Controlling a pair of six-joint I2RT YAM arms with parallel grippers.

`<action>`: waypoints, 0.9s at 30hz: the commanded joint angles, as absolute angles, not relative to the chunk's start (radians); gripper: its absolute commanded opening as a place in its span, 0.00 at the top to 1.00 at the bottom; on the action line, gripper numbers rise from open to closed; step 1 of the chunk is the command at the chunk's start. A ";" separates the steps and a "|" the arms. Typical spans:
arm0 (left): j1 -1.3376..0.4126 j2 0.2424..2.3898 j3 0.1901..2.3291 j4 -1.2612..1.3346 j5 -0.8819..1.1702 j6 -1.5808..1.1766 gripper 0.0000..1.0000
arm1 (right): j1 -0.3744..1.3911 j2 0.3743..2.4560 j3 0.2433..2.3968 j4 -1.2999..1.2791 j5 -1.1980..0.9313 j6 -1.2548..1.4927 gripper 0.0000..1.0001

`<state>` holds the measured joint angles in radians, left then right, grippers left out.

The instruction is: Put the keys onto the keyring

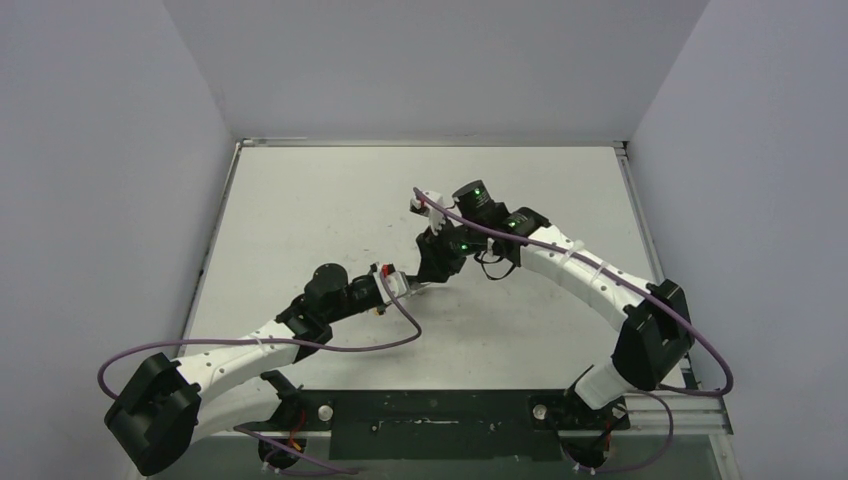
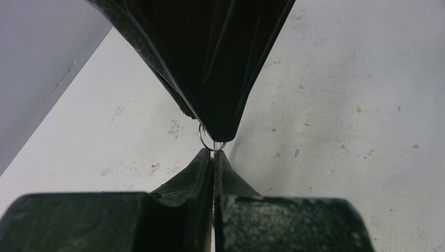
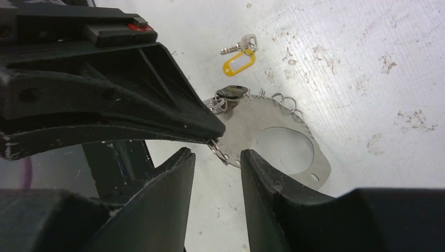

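Observation:
The keyring [image 3: 246, 118] is a thin flat silvery plate with a big round hole and small rings strung along its edge. My left gripper [image 2: 213, 152] is shut on its edge and holds it above the table; a small ring [image 2: 205, 139] shows just past the tips. In the right wrist view the left gripper [image 3: 212, 137] comes in from the left. My right gripper [image 3: 218, 155] is open, its fingertips astride the plate's near edge, right beside the left tips. A black-headed key [image 3: 231, 92] hangs among the rings. A yellow-headed key [image 3: 239, 62] lies on the table beyond.
Both arms meet over the middle of the white table [image 1: 300, 220], the left gripper [image 1: 403, 285] and right gripper [image 1: 428, 275] nearly touching. Purple cables [image 1: 330, 345] loop by the arms. Grey walls [image 1: 420, 70] enclose the table at the back and sides.

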<state>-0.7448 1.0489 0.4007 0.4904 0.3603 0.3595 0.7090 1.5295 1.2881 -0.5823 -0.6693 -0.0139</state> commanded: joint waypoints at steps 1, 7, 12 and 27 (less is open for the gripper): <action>-0.747 1.029 0.409 0.542 0.383 0.363 1.00 | 0.721 1.549 1.335 -0.595 -0.641 -0.056 0.62; -0.747 1.026 0.409 0.542 0.384 0.360 1.00 | 0.727 1.573 1.344 -0.599 -0.660 -0.062 0.76; -0.746 1.023 0.407 0.541 0.387 0.358 1.00 | 0.727 1.572 1.335 -0.568 -0.674 -0.052 0.82; -0.746 1.013 0.409 0.518 0.388 0.360 1.00 | 0.727 1.594 1.351 -0.543 -0.724 -0.044 0.88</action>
